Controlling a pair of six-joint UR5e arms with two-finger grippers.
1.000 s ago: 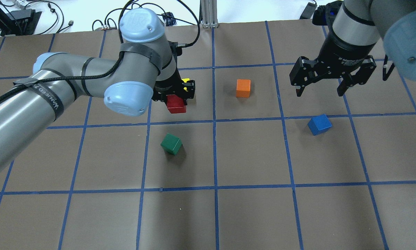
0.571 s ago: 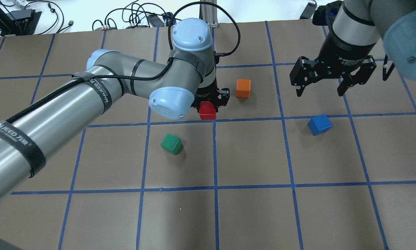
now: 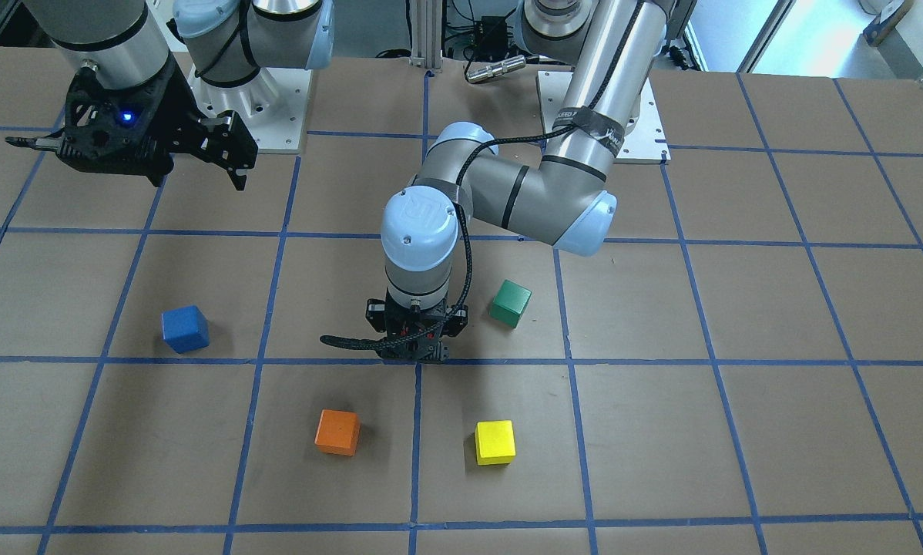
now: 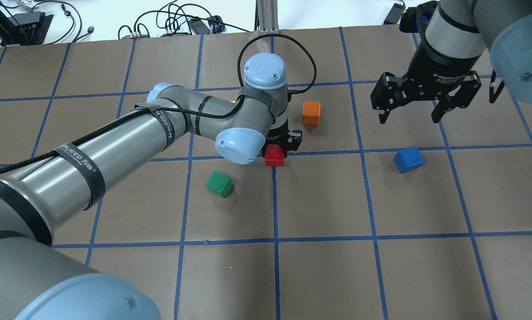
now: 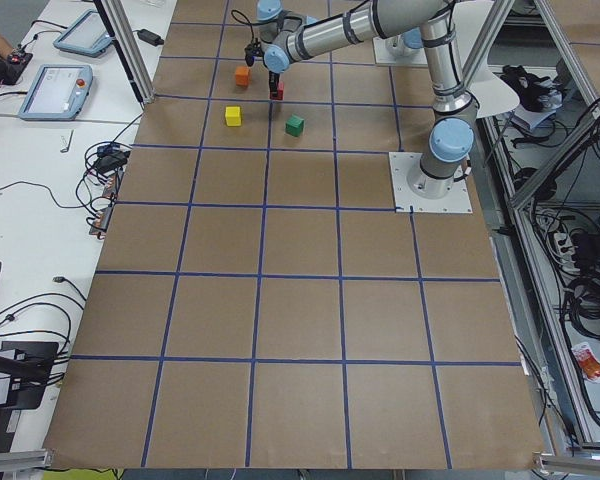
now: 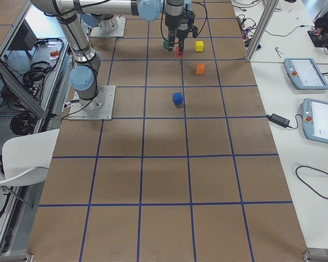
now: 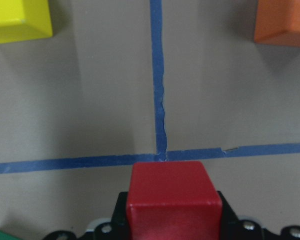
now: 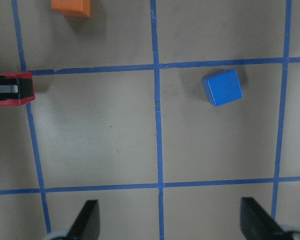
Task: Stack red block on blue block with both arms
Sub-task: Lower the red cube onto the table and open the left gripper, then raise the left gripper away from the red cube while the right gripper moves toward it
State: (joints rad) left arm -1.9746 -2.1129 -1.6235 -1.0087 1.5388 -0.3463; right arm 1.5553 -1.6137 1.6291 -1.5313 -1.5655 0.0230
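While the left end effector [image 3: 417,348] points straight down over a crossing of blue tape lines near the middle of the desk [image 4: 328,266], its two fingers are closed against opposite sides of the red block [image 4: 275,156]. The left wrist view shows the block's top face and front face filling the space between the black fingers, directly above the tape crossing. Whether its underside touches the paper cannot be told.

Well apart from it, toward the robot's right and about one grid square over, the blue block [image 4: 408,159] sits on the desk, turned slightly against the grid. The right end effector [image 4: 409,116] hangs above the desk just short of that block, on the side toward the robot, with its fingers spread wide and nothing between them. From the right wrist view the blue block lies ahead of both fingertips.

An orange block [image 4: 311,113] lies near the left end effector, a green block [image 4: 220,184] and a yellow block [image 3: 495,442] close by.
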